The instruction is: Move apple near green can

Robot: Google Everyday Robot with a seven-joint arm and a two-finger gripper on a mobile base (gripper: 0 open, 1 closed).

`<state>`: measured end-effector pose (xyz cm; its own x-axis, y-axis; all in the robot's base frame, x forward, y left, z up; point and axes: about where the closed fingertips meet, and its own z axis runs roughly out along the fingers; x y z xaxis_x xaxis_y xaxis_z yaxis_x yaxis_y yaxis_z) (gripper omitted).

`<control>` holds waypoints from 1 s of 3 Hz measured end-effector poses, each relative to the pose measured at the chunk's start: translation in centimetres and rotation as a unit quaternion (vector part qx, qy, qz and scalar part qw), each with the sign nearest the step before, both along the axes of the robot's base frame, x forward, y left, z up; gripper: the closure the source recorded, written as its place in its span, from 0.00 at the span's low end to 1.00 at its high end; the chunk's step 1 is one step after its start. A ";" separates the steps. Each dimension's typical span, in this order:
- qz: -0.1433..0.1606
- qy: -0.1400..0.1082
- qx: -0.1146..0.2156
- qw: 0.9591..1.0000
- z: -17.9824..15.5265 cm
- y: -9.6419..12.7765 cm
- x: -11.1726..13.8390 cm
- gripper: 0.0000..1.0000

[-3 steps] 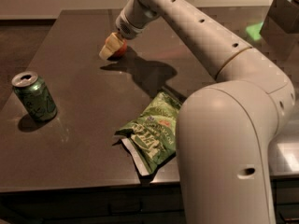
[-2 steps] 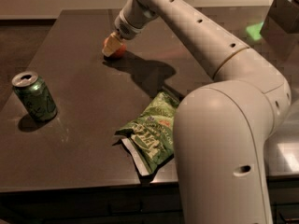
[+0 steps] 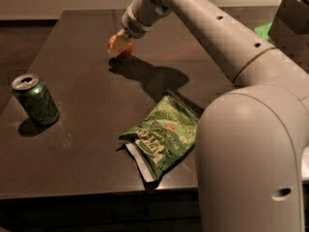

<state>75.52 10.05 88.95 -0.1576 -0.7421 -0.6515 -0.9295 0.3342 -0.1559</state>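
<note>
The apple (image 3: pixel 126 51) is small and red-orange and is held just above the dark table (image 3: pixel 82 66) toward its far middle. My gripper (image 3: pixel 119 45) is down right at the apple and covers most of it, so only red edges show on either side. The green can (image 3: pixel 35 101) stands upright near the table's left edge, well to the left of and nearer than the apple. It has a silver top and pale lettering.
A crinkled green chip bag (image 3: pixel 162 137) lies flat near the table's front edge, right of centre. My arm (image 3: pixel 217 28) crosses the right side of the table. A dark box (image 3: pixel 291 21) stands at the far right with something green (image 3: pixel 263 30) beside it.
The gripper has shifted only slightly at the apple. The can and the chip bag have not moved.
</note>
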 end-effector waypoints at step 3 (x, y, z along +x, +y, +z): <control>0.134 -0.035 -0.002 0.990 2.8 0.1 -10.0 1.00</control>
<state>65.53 10.12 91.75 0.0908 -0.7540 -0.6506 -0.9714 0.0769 -0.2247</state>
